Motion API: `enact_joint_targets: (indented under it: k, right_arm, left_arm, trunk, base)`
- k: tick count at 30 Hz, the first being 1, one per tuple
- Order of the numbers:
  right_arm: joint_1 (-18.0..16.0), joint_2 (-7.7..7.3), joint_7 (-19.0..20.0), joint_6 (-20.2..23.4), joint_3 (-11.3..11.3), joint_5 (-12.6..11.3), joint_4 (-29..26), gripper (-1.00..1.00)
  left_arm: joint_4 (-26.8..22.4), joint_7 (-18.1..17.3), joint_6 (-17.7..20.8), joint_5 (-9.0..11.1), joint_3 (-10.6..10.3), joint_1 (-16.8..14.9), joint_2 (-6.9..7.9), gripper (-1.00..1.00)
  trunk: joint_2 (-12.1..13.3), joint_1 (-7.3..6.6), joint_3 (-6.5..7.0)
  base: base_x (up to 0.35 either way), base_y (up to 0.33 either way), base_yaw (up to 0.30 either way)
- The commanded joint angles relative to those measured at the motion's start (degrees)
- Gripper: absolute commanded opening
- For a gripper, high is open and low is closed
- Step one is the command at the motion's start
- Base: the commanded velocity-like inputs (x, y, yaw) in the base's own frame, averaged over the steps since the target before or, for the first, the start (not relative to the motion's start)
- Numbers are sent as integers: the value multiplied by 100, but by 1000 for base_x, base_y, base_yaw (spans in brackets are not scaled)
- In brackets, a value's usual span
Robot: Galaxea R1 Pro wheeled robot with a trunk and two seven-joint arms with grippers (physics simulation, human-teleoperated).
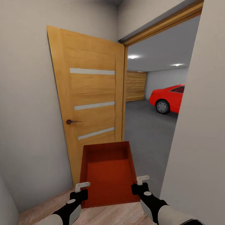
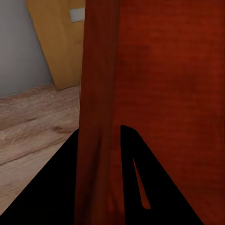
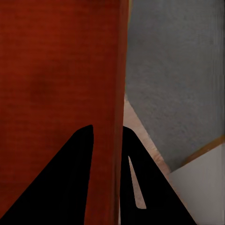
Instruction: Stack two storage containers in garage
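Head view at a doorway: a red-orange storage container (image 1: 107,173), open top upward, is carried level between both arms. The left pincer (image 1: 82,187) grips the container's left side wall, and the right pincer (image 1: 142,180) grips its right side wall; in each wrist view the wall passes between the two dark fingers (image 2: 56,187) (image 3: 61,183). An open wooden door (image 1: 89,103) with a dark handle (image 1: 69,122) stands to the left. Beyond the frame lie the garage's grey concrete floor (image 1: 147,131), a panelled garage door (image 1: 136,86) and a red car (image 1: 168,98). Light wood-plank flooring (image 2: 33,122) lies beneath the container
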Motion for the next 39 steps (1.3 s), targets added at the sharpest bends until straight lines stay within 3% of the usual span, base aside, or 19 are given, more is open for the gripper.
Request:
enact_joint_targets:
  k: [1, 18, 32, 39]
  right_arm:
    - [-9, 141, -17, -344, -295, -297, -13, -100]
    - [-9, 141, -17, -344, -295, -299, -13, -100]
    - [-9, 141, -17, -344, -295, -304, -13, -100]
    - [-9, 141, -17, -344, -295, -304, -13, -100]
  left_arm:
    - [8, 22, -7, 313, 255, -3, -25, -100]
    - [6, 21, -7, 313, 255, -3, -25, -100]
    - [6, 22, -7, 313, 255, -3, -25, -100]
    - [7, 13, -7, 313, 255, -3, -22, -100]
  trunk:
    - [-8, 5, -6]
    - [-8, 5, 44]
    - [-8, 5, 82]
    - [-8, 5, 102]
  base:
    - [295, 187, -269]
    - [292, 179, -271]
    - [41, 26, -274]
    - [131, 206, -274]
